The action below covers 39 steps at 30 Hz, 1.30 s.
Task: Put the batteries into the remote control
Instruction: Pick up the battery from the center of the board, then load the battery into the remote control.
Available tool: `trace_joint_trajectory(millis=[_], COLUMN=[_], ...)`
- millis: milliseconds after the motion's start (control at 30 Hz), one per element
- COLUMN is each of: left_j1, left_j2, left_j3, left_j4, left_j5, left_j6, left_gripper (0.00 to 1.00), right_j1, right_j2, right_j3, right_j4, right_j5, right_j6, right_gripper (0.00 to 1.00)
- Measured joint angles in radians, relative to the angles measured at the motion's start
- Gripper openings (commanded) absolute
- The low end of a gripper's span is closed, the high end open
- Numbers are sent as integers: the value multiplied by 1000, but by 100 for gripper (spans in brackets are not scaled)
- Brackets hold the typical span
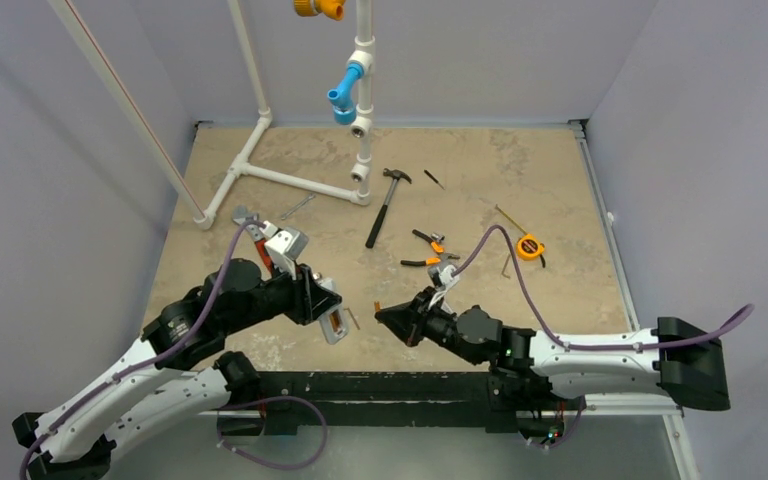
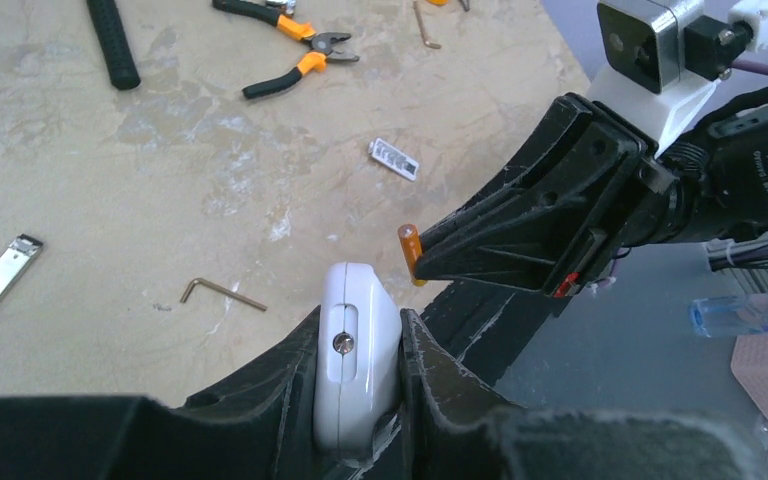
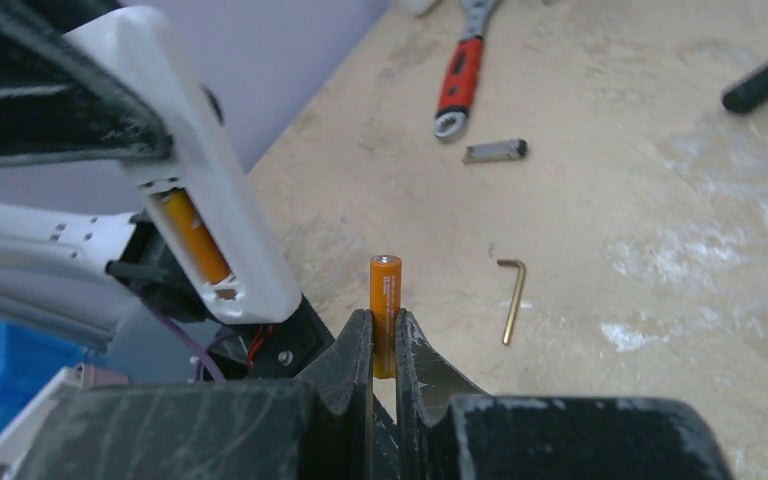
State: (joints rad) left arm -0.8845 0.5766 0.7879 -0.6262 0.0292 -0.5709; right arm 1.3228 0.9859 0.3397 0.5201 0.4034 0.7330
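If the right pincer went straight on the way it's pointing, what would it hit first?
Probably the remote control in the left pincer, battery first, though it might slip past beside it.

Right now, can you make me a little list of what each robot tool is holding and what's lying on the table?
left tool: shut on the remote control
right tool: shut on the spare battery, which sticks up past the fingers
loaded battery: already in the remote control's recess
spare battery: near the remote control, not in it yet
table: pliers, hammer, hex key, tape measure
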Motion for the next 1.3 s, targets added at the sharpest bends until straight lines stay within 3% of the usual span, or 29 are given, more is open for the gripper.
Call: trace_joint_trajectory(millis=[367, 667, 1000, 1300], left_j1=[53, 89, 177, 198], left_j2=[4, -13, 3, -4], left_j3=[0, 0, -7, -46], left_j4=[108, 135, 201, 264], left_j5=[227, 336, 491, 573], left_j6=[59, 88, 80, 51], left_gripper=[0, 0, 0, 0], right_j1=[19, 23, 25, 25], right_j2=[-72, -165, -262, -195], right_j3=[-59, -89, -88, -44], right_j4=[231, 219, 106, 106], right_j5=[-472, -758, -801, -613], right_j6=[-624, -982, -1108, -951], right_gripper=[0, 0, 0, 0])
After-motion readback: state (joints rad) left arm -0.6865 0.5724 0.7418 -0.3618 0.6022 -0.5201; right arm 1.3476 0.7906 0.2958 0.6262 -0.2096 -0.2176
